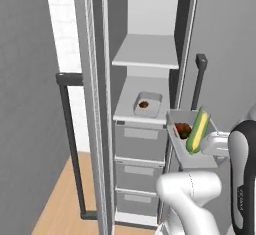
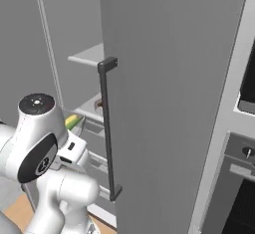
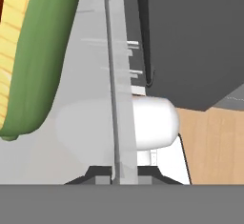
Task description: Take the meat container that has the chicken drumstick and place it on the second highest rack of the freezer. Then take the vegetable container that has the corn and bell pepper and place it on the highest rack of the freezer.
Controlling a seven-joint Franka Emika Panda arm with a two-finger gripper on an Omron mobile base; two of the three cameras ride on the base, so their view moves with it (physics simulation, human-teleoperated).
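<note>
Nearest, the tool [image 3: 116,173] is clamped on the thin rim of the vegetable container [image 1: 176,116], which hangs in the air just right of the freezer [image 1: 145,144] opening, level with the top drawer. In it lie the corn [image 1: 198,131], its green husk sticking up over the rim, and the bell pepper [image 1: 182,129] beside it. In the hand view the tray wall runs edge-on between the finger tips, and the cob is cut off at the upper left.

Farther in, the meat container [image 1: 148,103] sits on the second highest rack [image 1: 130,111] with the chicken drumstick [image 1: 144,104] inside, too small to make out well. Above it is the highest rack [image 1: 146,54].

The freezer door's dark bar handle [image 1: 72,144] stands to the left over a wood floor [image 1: 60,204]. In the right base view the neighbouring door [image 2: 169,103] hides most of the shelves.
</note>
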